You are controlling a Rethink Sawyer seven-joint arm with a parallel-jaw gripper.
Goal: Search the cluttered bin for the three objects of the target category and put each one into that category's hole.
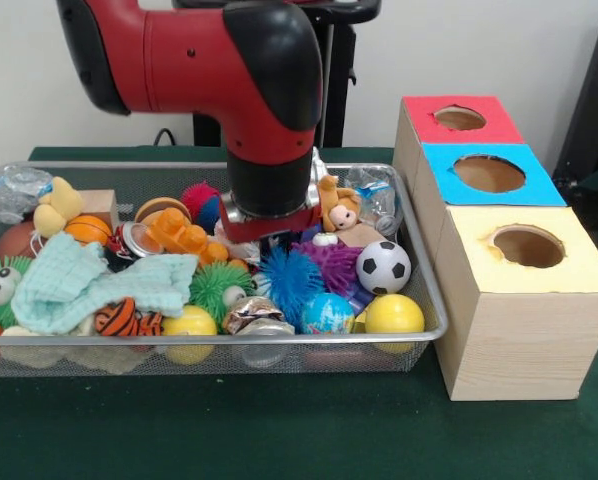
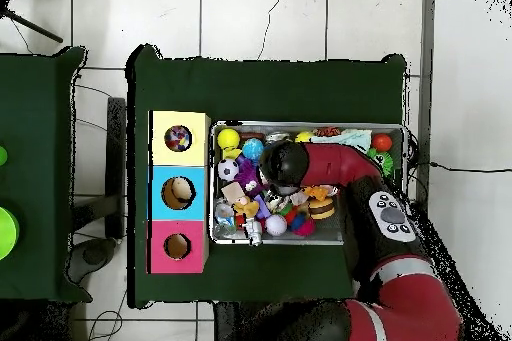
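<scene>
A wire mesh bin [image 1: 419, 330] holds a heap of toys. My gripper [image 1: 276, 233] is lowered into the middle of it, above a blue spiky ball [image 1: 289, 278] and a purple spiky ball [image 1: 335, 262]; the red and black wrist hides its tip. Close by lie a soccer ball [image 1: 383, 266], a globe ball [image 1: 327, 313], two yellow balls [image 1: 393, 314] [image 1: 189, 322] and a small plush animal [image 1: 339, 205]. To the right stands a wooden box with a red hole [image 1: 459, 118], a blue hole [image 1: 489, 172] and a yellow hole [image 1: 528, 245]. In the overhead view the arm [image 2: 335, 165] covers the bin's middle.
A teal cloth [image 1: 79, 285], an orange toy [image 1: 179, 236], a small basketball [image 1: 87, 229], a green spiky ball [image 1: 217, 287] and a striped ball [image 1: 124, 318] fill the bin's left half. From overhead, something coloured shows inside the yellow hole [image 2: 178, 138] and something brown inside the blue hole [image 2: 178, 192].
</scene>
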